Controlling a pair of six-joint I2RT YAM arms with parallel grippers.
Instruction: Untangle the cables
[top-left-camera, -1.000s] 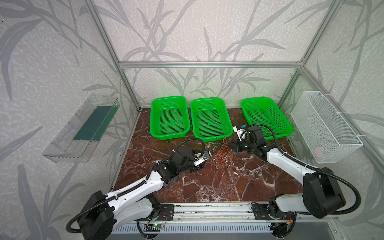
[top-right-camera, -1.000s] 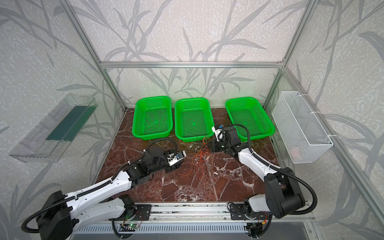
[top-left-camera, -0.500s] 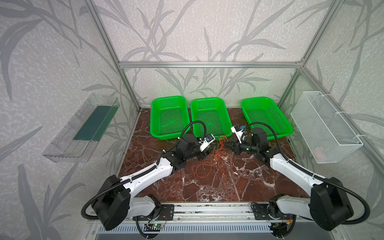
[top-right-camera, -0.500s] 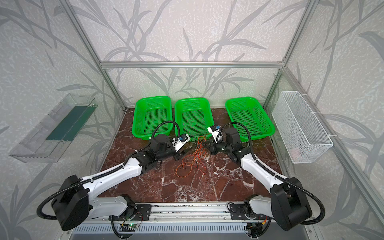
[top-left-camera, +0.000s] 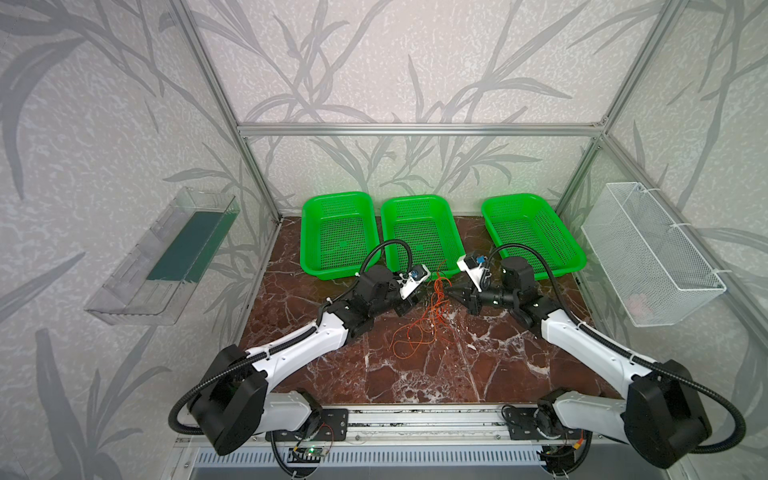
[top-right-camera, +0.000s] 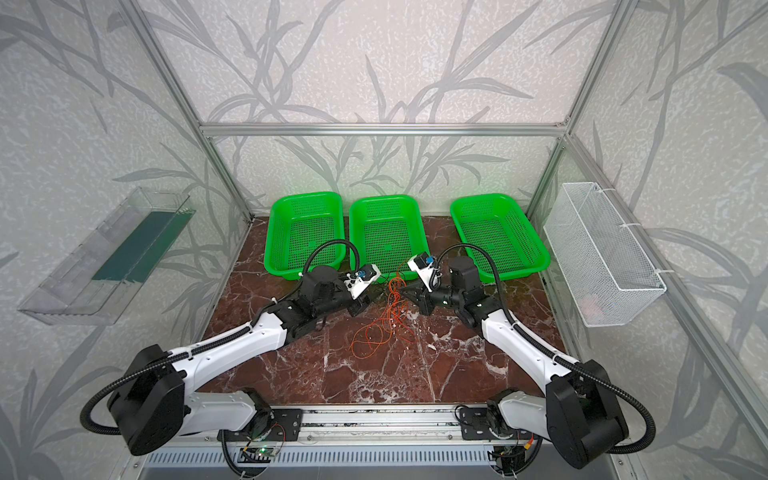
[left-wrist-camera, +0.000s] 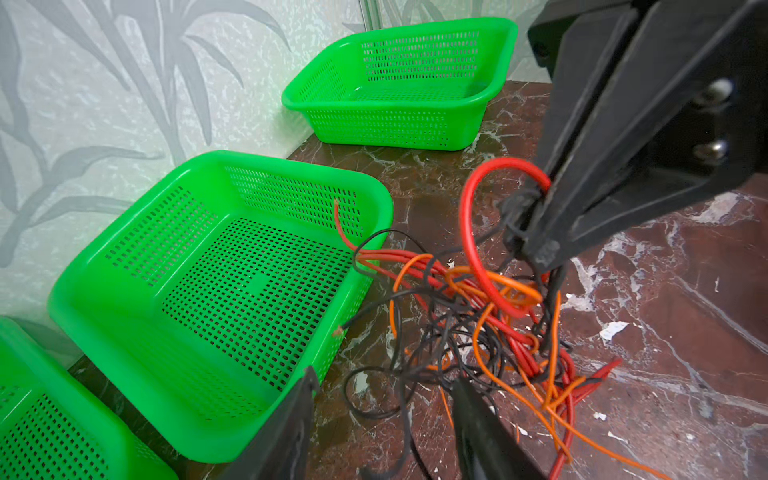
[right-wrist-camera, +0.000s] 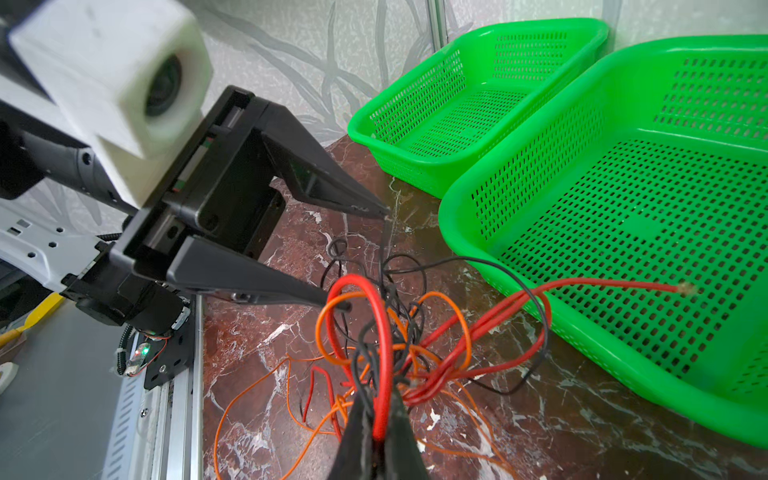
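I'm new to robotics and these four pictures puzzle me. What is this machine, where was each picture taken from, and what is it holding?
You see two robot arms mounted at the front edge of a marble table. Two pictures come from two cameras side by side overhead, so they look nearly alike. The other two come from a small camera on each arm's wrist, looking along its end effector, the pincer at the tip.

On the table lies a tangle of thin orange, red and black cables. Three green baskets stand along the back wall.

The right end effector is shut on the tangle, pinching a red loop and some black strands, so part of it hangs from there. The left end effector is open right beside the tangle and grips nothing.
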